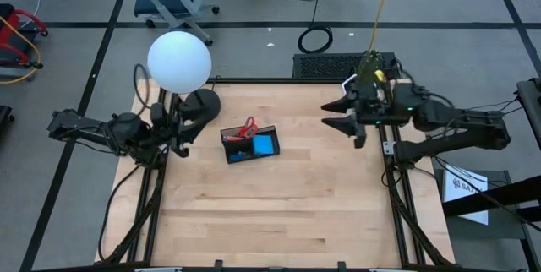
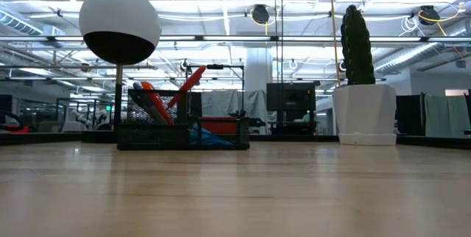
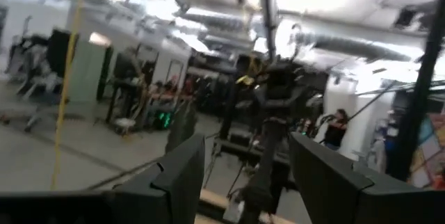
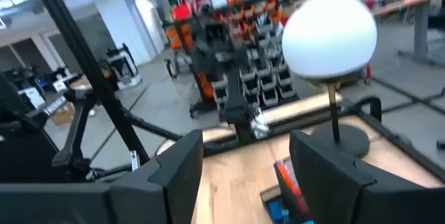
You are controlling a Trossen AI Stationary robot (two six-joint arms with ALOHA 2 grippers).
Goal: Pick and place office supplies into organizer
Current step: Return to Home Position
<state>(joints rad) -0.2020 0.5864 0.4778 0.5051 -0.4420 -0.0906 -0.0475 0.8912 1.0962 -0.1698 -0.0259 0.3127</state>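
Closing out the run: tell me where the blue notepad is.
In the high view, the blue notepad lies inside the black organizer, in its right part, just right of the red scissors.

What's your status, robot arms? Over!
Left gripper open, empty, back left beside the lamp. Right gripper open, empty, back right. Scissors and blue notepad in the tray.

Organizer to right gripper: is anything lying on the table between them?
No. In the high view, the stretch of table between the organizer and the right gripper is bare wood.
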